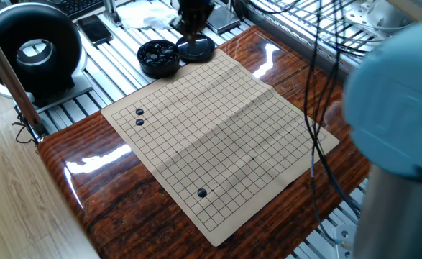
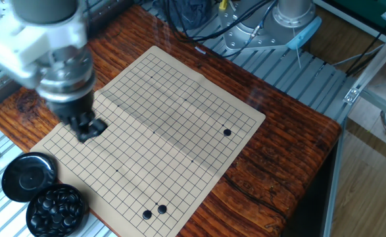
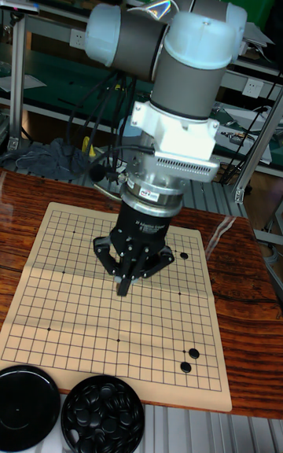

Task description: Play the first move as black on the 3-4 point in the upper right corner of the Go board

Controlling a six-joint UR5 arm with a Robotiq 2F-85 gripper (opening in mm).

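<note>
Black stones are heaped in the bowl (image 2: 56, 209), set off the Go board (image 2: 173, 125) beside its lid (image 2: 27, 176); no stone is judged to be in hand yet, so the pick is taken as the step ahead.

- Gripper (image 2: 89, 128) is hung over the board's grid toward the bowl side; bowl lies below and slightly left of the jaws in the other fixed view, with the lid between and nearer.
- Jaws are seen drawn to a narrow point in the tall fixed view, gripper (image 3: 123, 286); no gap and no stone is made out between them.
- A round bowl offers no long axis; a straight descent is judged enough.
- Three stones are already on the board: a pair (image 3: 189, 360) and a single (image 3: 184, 255).
- In one fixed view the gripper (image 1: 194, 20) is mostly cropped and a blurred arm fills the right; bowl (image 1: 158, 57) is shown plainly there, and the fingertips most clearly in the tall view.
</note>
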